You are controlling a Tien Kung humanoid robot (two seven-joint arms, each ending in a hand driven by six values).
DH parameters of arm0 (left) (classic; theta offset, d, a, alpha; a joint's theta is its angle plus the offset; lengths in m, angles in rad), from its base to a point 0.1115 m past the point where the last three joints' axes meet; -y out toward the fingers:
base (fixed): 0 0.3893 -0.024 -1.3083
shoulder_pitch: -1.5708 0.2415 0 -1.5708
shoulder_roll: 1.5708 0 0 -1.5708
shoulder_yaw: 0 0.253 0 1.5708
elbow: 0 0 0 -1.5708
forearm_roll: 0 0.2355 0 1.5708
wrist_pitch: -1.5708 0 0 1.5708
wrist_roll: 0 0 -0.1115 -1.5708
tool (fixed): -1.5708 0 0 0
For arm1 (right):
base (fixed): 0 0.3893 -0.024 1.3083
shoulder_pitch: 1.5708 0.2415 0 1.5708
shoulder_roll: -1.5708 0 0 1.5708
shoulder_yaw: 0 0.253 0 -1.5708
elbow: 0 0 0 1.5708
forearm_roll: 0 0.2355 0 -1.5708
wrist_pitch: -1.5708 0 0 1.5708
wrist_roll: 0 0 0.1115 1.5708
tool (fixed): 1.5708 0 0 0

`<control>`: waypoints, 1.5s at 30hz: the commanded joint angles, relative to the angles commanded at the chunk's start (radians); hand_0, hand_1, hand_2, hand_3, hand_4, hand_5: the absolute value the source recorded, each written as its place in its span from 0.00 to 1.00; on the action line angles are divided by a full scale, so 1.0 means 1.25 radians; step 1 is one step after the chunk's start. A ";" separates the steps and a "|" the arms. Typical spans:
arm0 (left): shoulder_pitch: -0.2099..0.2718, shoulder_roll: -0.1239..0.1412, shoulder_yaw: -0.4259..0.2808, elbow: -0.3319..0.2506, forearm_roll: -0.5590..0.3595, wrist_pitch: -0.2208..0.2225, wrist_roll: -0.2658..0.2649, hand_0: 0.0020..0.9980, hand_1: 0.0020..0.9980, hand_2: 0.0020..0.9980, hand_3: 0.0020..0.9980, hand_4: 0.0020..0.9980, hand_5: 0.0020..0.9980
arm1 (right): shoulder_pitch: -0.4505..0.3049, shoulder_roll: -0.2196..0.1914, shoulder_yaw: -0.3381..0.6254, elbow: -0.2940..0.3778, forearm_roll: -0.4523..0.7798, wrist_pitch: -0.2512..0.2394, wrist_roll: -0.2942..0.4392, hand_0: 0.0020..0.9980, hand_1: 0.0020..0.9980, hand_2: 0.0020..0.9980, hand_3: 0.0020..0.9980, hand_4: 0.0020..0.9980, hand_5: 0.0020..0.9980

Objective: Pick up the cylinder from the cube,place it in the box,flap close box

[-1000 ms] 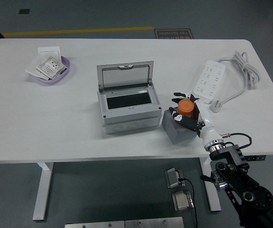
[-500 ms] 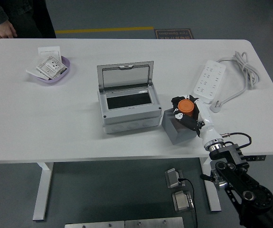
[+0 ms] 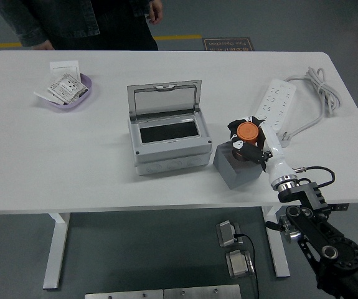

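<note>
Right now the first step looks to be in hand: the right hand (image 3: 251,142) has its dark fingers (image 3: 237,147) curled around the orange cylinder (image 3: 248,132), pinching it from the sides, and the cylinder sits at or just above the top of the grey cube (image 3: 238,167); whether it has cleared that top face I cannot tell. Taking the open grey box (image 3: 167,140) as the landmark, the cube stands just to its right, nearly touching its right wall, so the carry should be a short one. The next move, as I judge it, calls for raising the cylinder enough to pass over the box's right rim, moving it left to hang over the dark opening, and releasing it there; only then can the lid (image 3: 164,98), which stands upright along the box's far edge, be flapped down. That rim is the one thing in the path. Farther right of the box, beyond the cube, a white power strip (image 3: 275,106) lies with its cable looping away, close behind the hand but not between it and the box. Well to the box's left sits a purple dish (image 3: 86,93) of paper packets. Beyond the counter (image 3: 73,162), up and left of the box, a person in dark clothing (image 3: 79,22) stands, touching nothing. No left hand shows.
</note>
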 joint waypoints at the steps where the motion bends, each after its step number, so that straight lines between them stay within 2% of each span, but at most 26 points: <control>1: 0.000 0.000 0.000 0.000 0.000 0.000 0.000 0.71 0.71 0.64 0.76 0.79 0.59 | 0.002 -0.001 0.000 0.002 -0.001 -0.001 0.000 0.66 0.57 0.50 0.31 0.15 0.00; 5: 0.001 -0.001 0.000 0.000 0.000 0.000 0.000 0.71 0.71 0.64 0.76 0.79 0.59 | 0.012 -0.007 -0.003 0.015 -0.007 -0.008 -0.004 0.66 0.57 0.50 0.31 0.15 0.00; 6: 0.001 0.000 -0.001 0.000 0.001 0.000 0.000 0.71 0.71 0.64 0.76 0.79 0.59 | 0.014 -0.009 -0.005 0.019 -0.011 -0.010 -0.006 0.49 0.33 0.39 0.28 0.08 0.00; 11: -0.002 0.004 -0.005 0.000 0.005 0.000 0.002 0.71 0.71 0.64 0.76 0.79 0.59 | 0.039 -0.020 -0.022 0.038 -0.052 -0.030 -0.019 0.49 0.33 0.39 0.28 0.08 0.00; 12: -0.003 0.005 -0.007 0.000 0.007 0.000 0.002 0.71 0.71 0.64 0.75 0.79 0.59 | 0.049 -0.023 -0.029 0.040 -0.063 -0.036 -0.022 0.34 0.21 0.33 0.27 0.04 0.00; 17: -0.007 0.014 -0.013 0.000 0.016 -0.001 0.006 0.71 0.71 0.64 0.75 0.79 0.59 | 0.102 -0.031 -0.065 0.038 -0.119 -0.072 -0.039 0.34 0.21 0.33 0.27 0.04 0.00; 18: -0.007 0.016 -0.014 0.000 0.019 -0.001 0.006 0.71 0.71 0.64 0.75 0.79 0.59 | 0.118 -0.032 -0.076 0.033 -0.131 -0.085 -0.044 0.13 0.12 0.29 0.25 0.04 0.00; 23: -0.007 0.021 -0.020 0.000 0.023 0.000 0.008 0.71 0.71 0.64 0.75 0.79 0.59 | 0.184 -0.026 -0.131 0.003 -0.171 -0.135 -0.072 0.13 0.12 0.29 0.25 0.04 0.00; 24: -0.006 0.020 -0.020 0.000 0.022 0.000 0.009 0.71 0.71 0.64 0.75 0.78 0.59 | 0.197 -0.023 -0.143 -0.004 -0.178 -0.142 -0.078 0.04 0.06 0.24 0.23 0.07 0.03; 28: -0.003 0.017 -0.020 0.000 0.018 0.001 0.009 0.71 0.71 0.64 0.75 0.78 0.59 | 0.235 -0.016 -0.188 -0.030 -0.211 -0.157 -0.108 0.04 0.06 0.24 0.23 0.07 0.03; 29: -0.002 0.016 -0.019 0.000 0.017 0.001 0.009 0.71 0.71 0.64 0.75 0.78 0.59 | 0.245 -0.015 -0.203 -0.036 -0.223 -0.158 -0.119 0.04 0.06 0.24 0.23 0.07 0.03; 30: -0.001 0.016 -0.020 0.000 0.017 0.001 0.009 0.71 0.71 0.64 0.75 0.78 0.59 | 0.253 -0.015 -0.214 -0.039 -0.232 -0.157 -0.127 0.00 0.00 0.20 0.20 0.06 0.04; 39: 0.006 0.017 -0.043 0.000 0.035 -0.002 0.021 0.71 0.71 0.64 0.75 0.78 0.59 | 0.337 -0.008 -0.325 -0.078 -0.331 -0.110 -0.208 0.00 0.00 0.19 0.19 0.05 0.02; 45: 0.006 0.021 -0.058 0.000 0.051 -0.004 0.029 0.71 0.71 0.64 0.76 0.78 0.59 | 0.406 0.018 -0.394 -0.141 -0.368 -0.076 -0.245 0.00 0.00 0.19 0.19 0.07 0.05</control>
